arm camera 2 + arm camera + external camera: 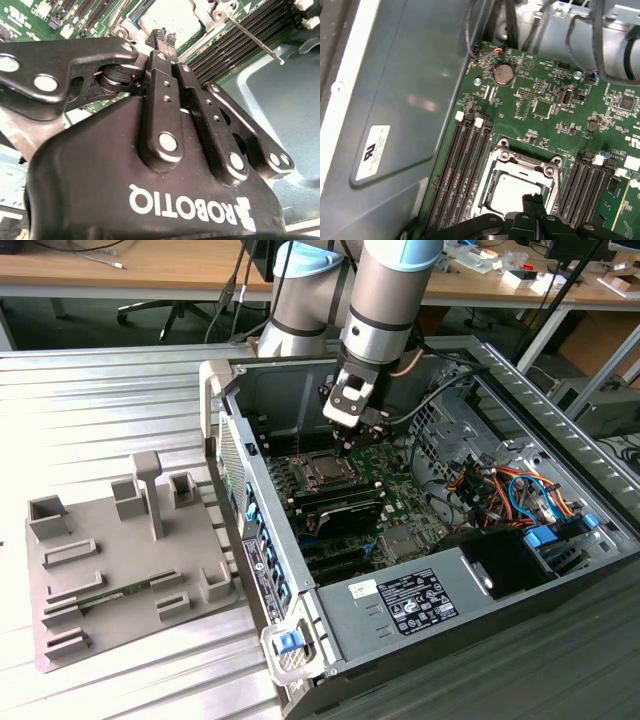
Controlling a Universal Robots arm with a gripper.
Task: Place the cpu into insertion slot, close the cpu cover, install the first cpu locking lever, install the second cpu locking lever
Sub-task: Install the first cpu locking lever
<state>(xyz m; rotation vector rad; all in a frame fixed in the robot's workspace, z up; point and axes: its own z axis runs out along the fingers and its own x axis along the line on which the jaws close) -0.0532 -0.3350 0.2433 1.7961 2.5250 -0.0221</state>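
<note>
**Gripper poised over seated processor inside open computer case**

The arm reaches down into the open computer case (300,380), which lies on a ribbed metal table (120,400). The gripper (349,444) hangs just above the insertion slot (325,473) on the green motherboard (545,125). Its jaws are pressed together, with nothing visible between them.

The cpu (512,194) lies in the slot, its silvery top showing through the cut-out of the cpu cover (530,162), which lies flat over it.

Black memory slots (460,170) flank the socket closely on two sides. Beyond one bank rises the grey case wall bearing a white sticker (372,150). The board past the cover's far edge is low and open as far as a round coin cell (502,74).

In the exterior view, orange and blue cables (500,485) crowd the case toward that view's right, well apart from the socket. A grey fixture tray (110,540) sits on the table outside the case, toward that view's left.

The second wrist view looks along the closed gripper (162,36) to the cpu beyond. It adds a thin metal lever rod (252,41) angling out across the memory slots beside the socket. Whether that rod is latched cannot be told.
</note>
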